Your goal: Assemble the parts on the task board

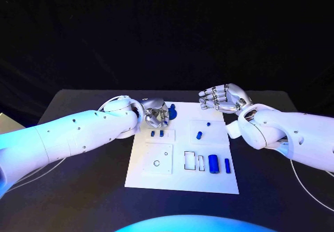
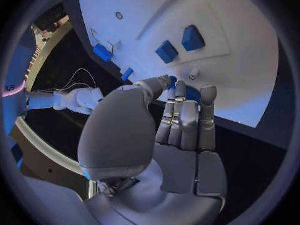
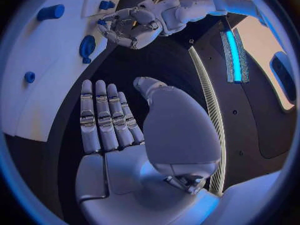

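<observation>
Two silver hands are held over the far end of a white task board [image 1: 182,181], which lies flat in the middle of a black table [image 1: 83,193] against a dark room. The left hand [image 1: 156,113] is curled above a round blue part [image 1: 172,114]; whether it is gripped cannot be told. The right hand [image 1: 221,99] is released, fingers slightly curled and close together, holding nothing. Several blue parts [image 1: 214,164] are stood near the board's near edge.

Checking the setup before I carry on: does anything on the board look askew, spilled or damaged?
Nothing stands out. The task board lies flat, the blue parts sit on it, and both hands, left and right, are at its far edge.
</observation>
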### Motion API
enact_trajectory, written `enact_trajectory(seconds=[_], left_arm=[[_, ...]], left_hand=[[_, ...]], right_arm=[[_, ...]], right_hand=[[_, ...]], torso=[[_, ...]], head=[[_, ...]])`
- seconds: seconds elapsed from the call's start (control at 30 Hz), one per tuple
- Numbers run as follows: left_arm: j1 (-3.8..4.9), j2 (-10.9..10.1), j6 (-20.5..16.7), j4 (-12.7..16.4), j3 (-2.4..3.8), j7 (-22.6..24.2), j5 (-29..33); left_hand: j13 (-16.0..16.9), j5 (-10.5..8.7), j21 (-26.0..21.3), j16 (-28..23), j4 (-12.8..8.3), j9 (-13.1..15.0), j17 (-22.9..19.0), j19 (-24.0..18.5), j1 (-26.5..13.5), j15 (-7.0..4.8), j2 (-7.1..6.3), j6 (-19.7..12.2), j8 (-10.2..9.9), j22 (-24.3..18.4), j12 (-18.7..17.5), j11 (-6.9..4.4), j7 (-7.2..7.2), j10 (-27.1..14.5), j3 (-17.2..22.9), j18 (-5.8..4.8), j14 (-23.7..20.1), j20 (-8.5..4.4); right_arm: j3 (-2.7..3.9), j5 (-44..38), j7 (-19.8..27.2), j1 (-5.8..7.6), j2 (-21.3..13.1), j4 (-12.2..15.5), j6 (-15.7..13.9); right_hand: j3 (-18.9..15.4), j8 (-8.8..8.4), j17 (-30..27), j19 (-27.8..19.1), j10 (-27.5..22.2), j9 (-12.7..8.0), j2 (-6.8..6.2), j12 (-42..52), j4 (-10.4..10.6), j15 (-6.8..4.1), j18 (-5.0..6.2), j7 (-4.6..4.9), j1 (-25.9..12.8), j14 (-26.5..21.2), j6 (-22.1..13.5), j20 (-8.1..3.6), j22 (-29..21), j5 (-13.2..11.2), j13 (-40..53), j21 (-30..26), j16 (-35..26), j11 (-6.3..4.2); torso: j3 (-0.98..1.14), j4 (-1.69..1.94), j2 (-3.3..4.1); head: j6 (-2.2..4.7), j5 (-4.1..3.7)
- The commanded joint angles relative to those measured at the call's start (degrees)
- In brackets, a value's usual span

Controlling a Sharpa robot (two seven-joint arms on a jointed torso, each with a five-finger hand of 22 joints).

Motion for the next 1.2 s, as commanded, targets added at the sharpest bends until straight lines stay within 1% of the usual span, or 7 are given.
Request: enact_trajectory(seconds=[0.03, 0.2, 0.37, 0.6, 0.8, 1.0, 1.2], left_arm=[[0.12, -1.0, 2.1, 1.0, 0.31, 0.3, 4.3], [0.15, -2.2, 2.3, 1.5, 0.53, 0.1, 4.2], [0.15, -2.8, 2.4, 1.3, 0.57, -0.1, 2.8], [0.13, -2.6, 1.9, 0.8, 0.58, 0.0, 1.2], [0.12, -2.6, 1.1, 0.5, 0.59, 0.2, 0.4], [0.12, -2.4, 0.8, 0.2, 0.59, 0.3, 0.1], [0.12, -1.9, 1.5, -0.5, 0.57, 0.3, -0.3]], left_hand=[[-0.1, -0.17, 0.3, 0.3, -0.3, 0.0, 0.0, 0.3, -0.4, 0.01, -0.06, 0.3, -0.2, 0.1, -0.3, 0.09, -0.02, 0.5, -0.1, -0.62, 0.5, 0.00], [-0.1, -0.16, 0.3, 0.3, -0.3, 0.0, 0.0, 0.3, -0.4, 0.01, -0.09, 0.3, -0.2, 0.1, -0.4, 0.08, -0.02, 0.5, -0.1, -0.62, 0.4, 0.00], [-0.1, -0.12, 0.3, 0.3, -0.5, 0.0, -0.1, 0.4, -0.2, 0.01, -0.10, 0.3, -0.3, 0.1, -0.6, 0.08, -0.01, 0.7, 0.0, -0.63, 0.5, 0.00], [-0.1, -0.12, 0.3, 0.3, -0.6, 0.0, -0.2, 0.4, -0.1, 0.01, -0.13, 0.3, -0.4, 0.1, -0.7, 0.09, 0.01, 0.7, 0.0, -0.62, 0.4, 0.00], [-0.1, -0.11, 0.3, 0.3, -0.8, 0.0, -0.2, 0.3, 0.0, 0.01, -0.12, 0.4, -0.5, 0.1, -0.9, 0.09, 0.02, 0.8, 0.0, -0.60, 0.4, 0.00], [-0.1, -0.11, 0.3, 0.3, -0.9, 0.0, -0.2, 0.4, 0.1, 0.01, -0.12, 0.4, -0.6, 0.2, -1.0, 0.10, 0.06, 0.9, 0.1, -0.62, 0.4, -0.01], [-0.1, -0.14, 0.4, 0.3, -1.3, 0.1, -0.2, 0.4, 0.4, 0.02, -0.19, 0.4, -0.7, 0.2, -1.3, 0.11, 0.09, 1.1, 0.1, -0.62, 0.4, -0.02]], right_arm=[[0.02, -0.4, 0.8, -0.03, -0.1, 0.1, 0.5], [0.02, -0.4, 0.7, -0.03, -0.1, 0.1, 0.6], [0.02, -0.4, 0.7, -0.03, -0.2, 0.1, 0.6], [0.02, -0.4, 0.7, -0.03, -0.2, 0.1, 0.6], [0.02, -0.4, 0.7, -0.03, -0.2, 0.1, 0.6], [0.02, -0.4, 0.7, -0.03, -0.2, 0.2, 0.6], [0.02, -0.4, 0.7, -0.03, -0.3, 0.2, 0.6]], right_hand=[[0.0, -0.24, 0.0, 0.6, 0.3, -0.1, 0.28, -0.3, -0.3, 0.00, 0.83, 0.23, -0.1, 0.3, 0.4, 0.03, 0.0, 0.3, 0.0, 0.3, -0.2, 0.13], [0.0, -0.24, 0.0, 0.6, 0.3, -0.1, 0.28, -0.3, -0.3, 0.00, 0.83, 0.23, -0.1, 0.3, 0.4, 0.03, 0.0, 0.3, 0.0, 0.3, -0.2, 0.13], [0.0, -0.24, 0.0, 0.6, 0.3, -0.1, 0.28, -0.3, -0.3, 0.00, 0.83, 0.23, -0.1, 0.3, 0.4, 0.03, 0.0, 0.3, 0.0, 0.3, -0.2, 0.13], [0.0, -0.24, 0.0, 0.6, 0.3, -0.1, 0.28, -0.3, -0.3, 0.00, 0.83, 0.23, -0.1, 0.3, 0.4, 0.03, 0.0, 0.3, 0.0, 0.3, -0.2, 0.13], [0.0, -0.24, 0.0, 0.6, 0.3, -0.1, 0.28, -0.3, -0.3, 0.00, 0.83, 0.23, -0.1, 0.3, 0.4, 0.03, 0.0, 0.3, 0.0, 0.3, -0.2, 0.13], [0.0, -0.24, 0.0, 0.6, 0.3, -0.1, 0.28, -0.3, -0.3, 0.00, 0.83, 0.23, -0.1, 0.3, 0.4, 0.03, 0.0, 0.3, 0.0, 0.3, -0.2, 0.13], [0.0, -0.24, 0.0, 0.6, 0.3, -0.1, 0.28, -0.3, -0.3, 0.00, 0.83, 0.23, -0.1, 0.3, 0.4, 0.03, 0.0, 0.3, 0.0, 0.3, -0.2, 0.13]], torso=[[-0.02, 0.15, -0.02], [-0.09, 0.16, 0.00], [-0.07, 0.08, 0.02], [-0.14, 0.03, 0.08], [0.01, -0.03, 0.07], [0.02, -0.03, 0.04], [0.03, -0.03, 0.05]], head=[[-0.11, 0.07], [-0.16, 0.05], [-0.24, 0.15], [-0.23, 0.24], [-0.21, 0.28], [-0.29, 0.22], [-0.34, 0.23]])
